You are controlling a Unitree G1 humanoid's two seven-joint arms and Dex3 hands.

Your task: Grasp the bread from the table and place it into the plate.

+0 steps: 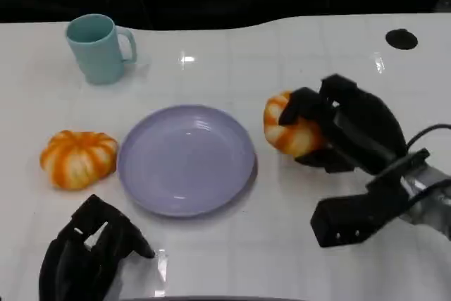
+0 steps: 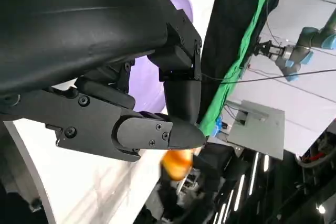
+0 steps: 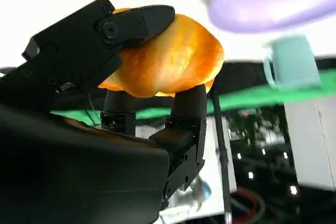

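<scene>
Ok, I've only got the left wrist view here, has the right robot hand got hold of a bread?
Observer: Yes. The right robot hand grips an orange ridged bread roll just right of the round lilac plate.
Operator: Any other bread out there?
Observer: A second orange striped roll lies untouched on the white table, left of the plate.
Operator: And the left one?
Observer: The left robot hand sits near the table's front edge, holding nothing.
</scene>
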